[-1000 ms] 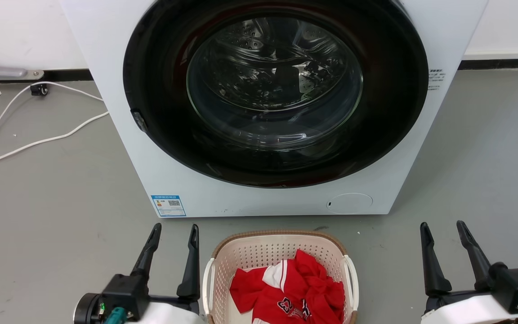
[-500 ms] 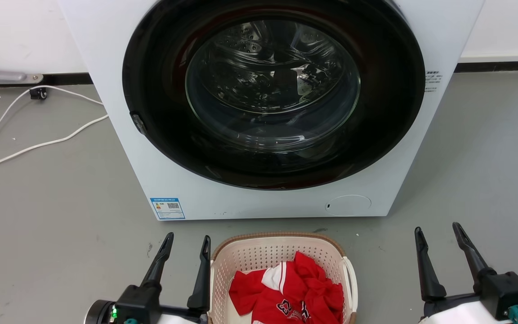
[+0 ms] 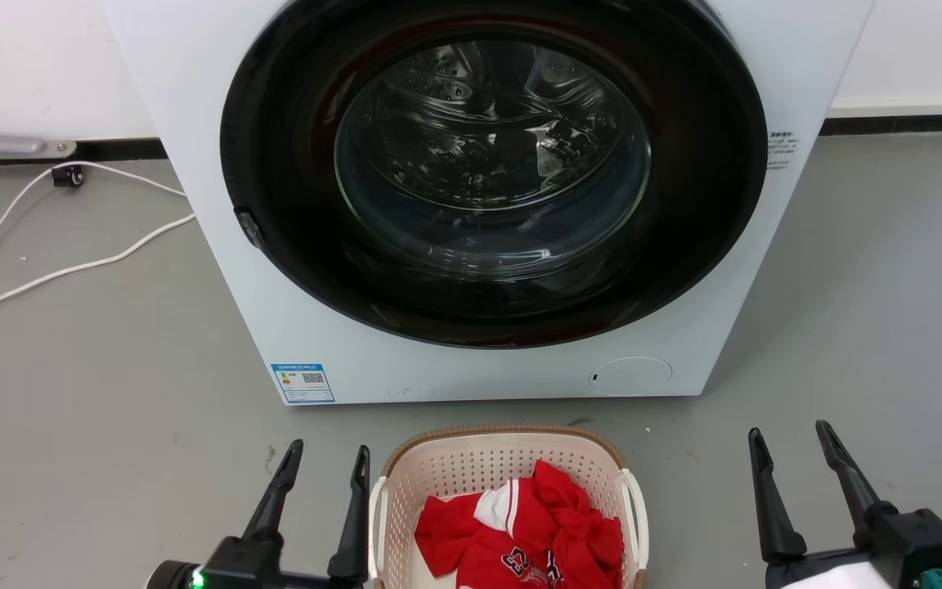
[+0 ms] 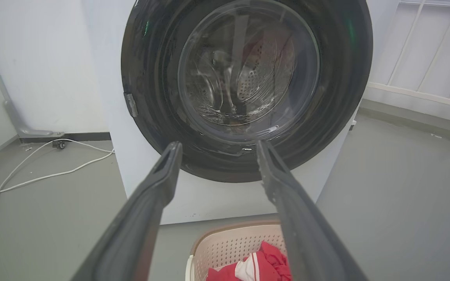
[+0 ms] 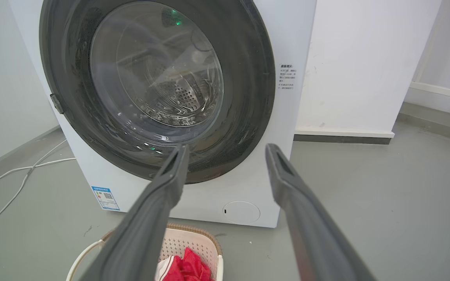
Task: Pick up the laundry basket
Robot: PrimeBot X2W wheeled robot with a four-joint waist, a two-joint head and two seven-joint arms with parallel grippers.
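A white washing machine (image 3: pixel 491 164) stands on grey floor (image 3: pixel 95 368) against a white wall (image 3: pixel 29 65), a white cable (image 3: pixel 70 268) alongside.

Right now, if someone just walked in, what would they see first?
Probably the big white washing machine, its round dark door at the top middle of the head view. Next, the bright red shirt bunched in the cream laundry basket on the floor in front of it. The left gripper and right gripper sit open on either side of the basket, the left one much closer.

The head view crops the near end of the laundry basket (image 3: pixel 471 474) and top of the washing machine (image 3: pixel 438 372).
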